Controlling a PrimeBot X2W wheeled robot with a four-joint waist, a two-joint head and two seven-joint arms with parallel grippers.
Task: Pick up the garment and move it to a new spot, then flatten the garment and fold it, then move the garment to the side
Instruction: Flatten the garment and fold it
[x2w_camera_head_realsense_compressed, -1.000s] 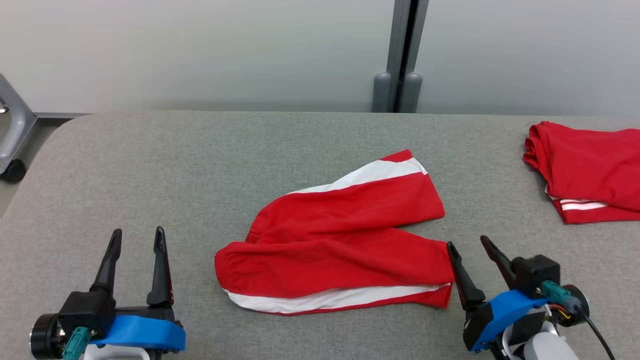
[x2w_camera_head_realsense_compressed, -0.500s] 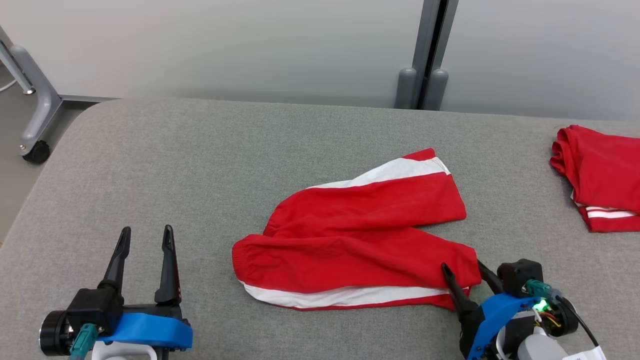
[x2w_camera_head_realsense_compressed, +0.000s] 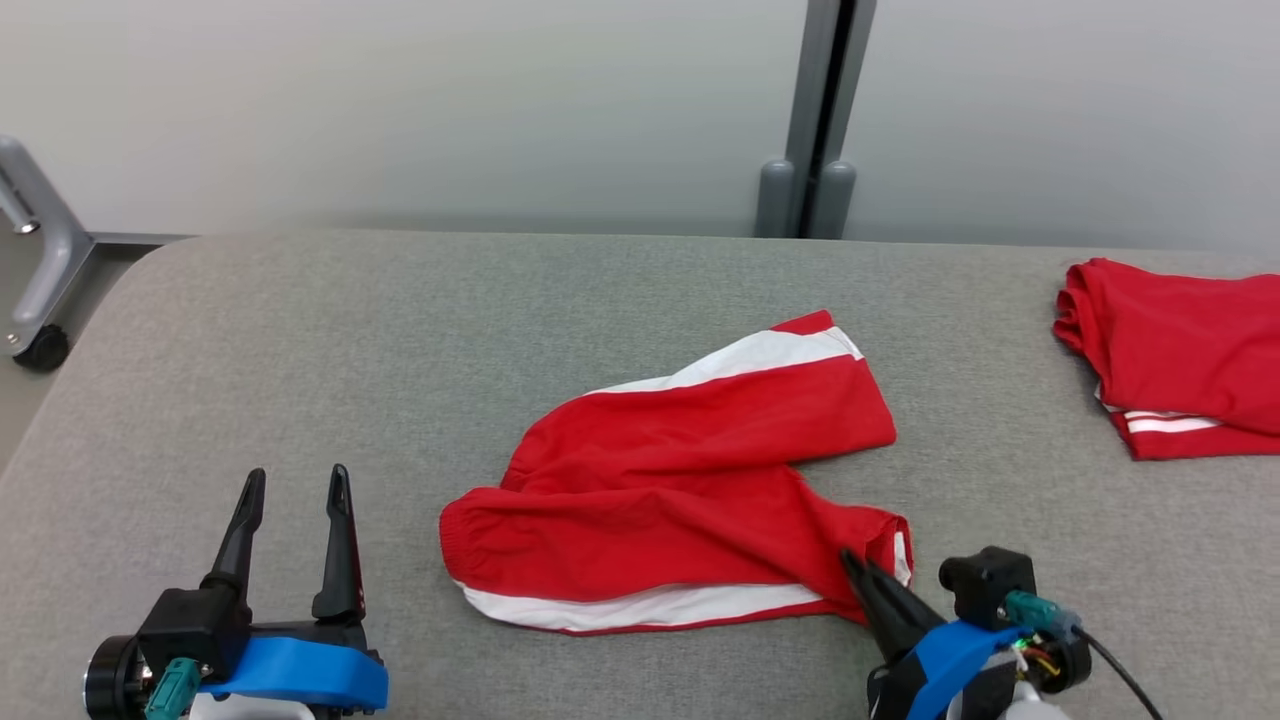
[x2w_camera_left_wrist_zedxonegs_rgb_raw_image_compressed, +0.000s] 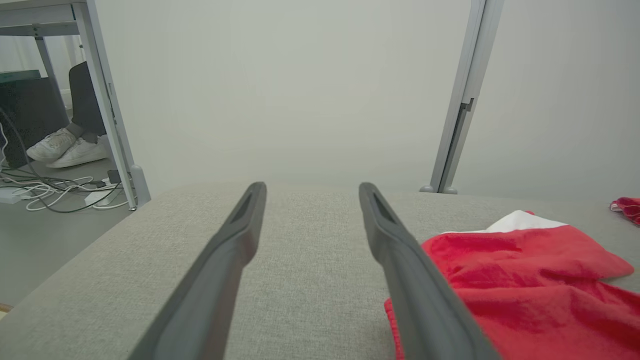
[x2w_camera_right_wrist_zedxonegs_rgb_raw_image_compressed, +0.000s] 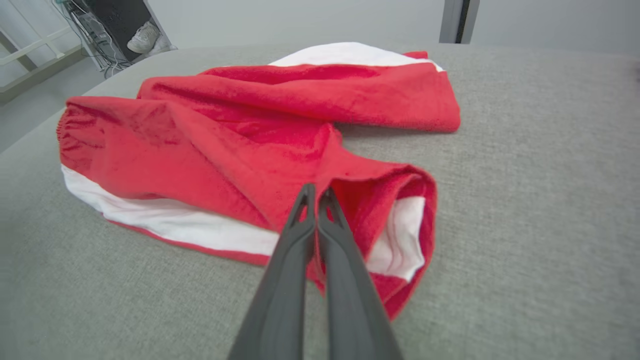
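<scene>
- Grey cloth-covered counter (x2w_camera_head_realsense_compressed: 400, 330) spans the lower part of the head view, with a pale wall and one grey post (x2w_camera_head_realsense_compressed: 815, 110) behind it.
- At lower right, the right tool (x2w_camera_head_realsense_compressed: 852, 562) has its two fingers pressed together, pinching the near leg hem of the garment (x2w_camera_head_realsense_compressed: 680, 470). The hem puckers up there.
- One garment, red shorts with two white side stripes, lies mid-frame on the counter.
- At lower left, the left tool (x2w_camera_head_realsense_compressed: 297, 478) has its fingers spread wide, holds nothing and sits apart from the shorts.
- One second red garment (x2w_camera_head_realsense_compressed: 1170, 350) lies at upper right, well apart.
</scene>
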